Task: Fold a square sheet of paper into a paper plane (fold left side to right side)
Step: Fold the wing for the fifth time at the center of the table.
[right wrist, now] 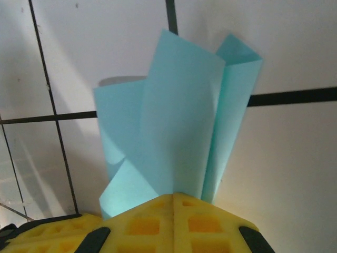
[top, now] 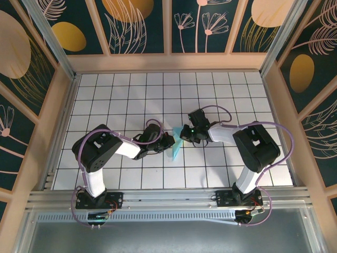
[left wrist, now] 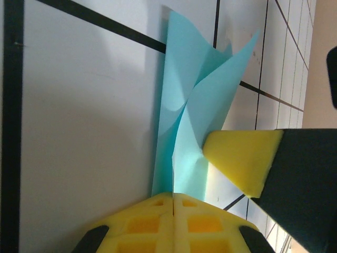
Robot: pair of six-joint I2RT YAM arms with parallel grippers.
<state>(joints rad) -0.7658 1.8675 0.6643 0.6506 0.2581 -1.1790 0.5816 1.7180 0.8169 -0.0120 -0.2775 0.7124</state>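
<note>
Nearest the lens, left wrist view: the black two-finger left gripper (left wrist: pixel 172 213) with yellow pocketed foam tips. Its tips are pressed together, pinching the lower edge of the thin, light turquoise-blue sheet of paper (left wrist: pixel 185 100), which rises from the seam in loose, uncreased layers.

Right wrist view: the matching yellow-tipped right gripper (right wrist: pixel 174 213) is likewise clamped on the sheet of paper (right wrist: pixel 179 105). Several curled flaps stand beyond its tips.

Overhead view: the sheet of paper (top: pixel 176 148) sits near the middle of the white, black-gridded tiled table (top: pixel 116 89), a little toward its near edge. The left gripper (top: pixel 167 143) and right gripper (top: pixel 185 133) meet over that same central patch, close beside each other. Whether the paper's lower edge touches the table cannot be told.

Assessment: the left-to-right fold appears under way but unfinished. The layers are bowed and no sharp crease is visible.

Recommendations for the step:
- Hold one pinch as a fixed anchor and let only the other hand carry its side across.
- Bring the paper down flat on the table before creasing, because a fold made in the air will likely skew.
- Match the free edges first, then press along the fold line.
- Avoid pulling the two grips apart, since paper this thin may tear or crumple at the tips.
</note>
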